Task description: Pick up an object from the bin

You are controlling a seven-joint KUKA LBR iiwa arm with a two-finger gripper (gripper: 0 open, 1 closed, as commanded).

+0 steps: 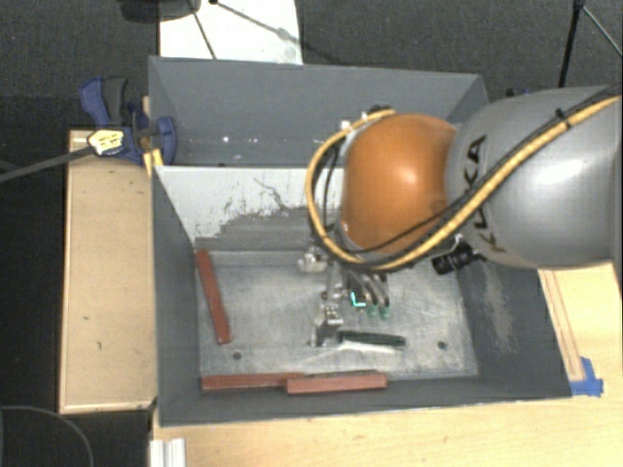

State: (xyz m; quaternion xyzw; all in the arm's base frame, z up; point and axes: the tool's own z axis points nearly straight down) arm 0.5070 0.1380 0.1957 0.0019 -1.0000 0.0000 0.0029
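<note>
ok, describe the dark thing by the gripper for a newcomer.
In the grey metal bin, look mid-floor beside the gripper. A thin dark rod lies flat there. Unlike the three reddish-brown strips by the walls, it is black and shorter.

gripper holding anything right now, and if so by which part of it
Cannot be told. The gripper is down at one end of a thin dark rod lying on the bin floor, but no hold shows.

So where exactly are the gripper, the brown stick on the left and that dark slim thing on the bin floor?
gripper (336,325): camera view, at its lower tip.
brown stick (212,296): camera view, middle of its length.
dark slim thing (378,340): camera view, middle of its length.
</note>
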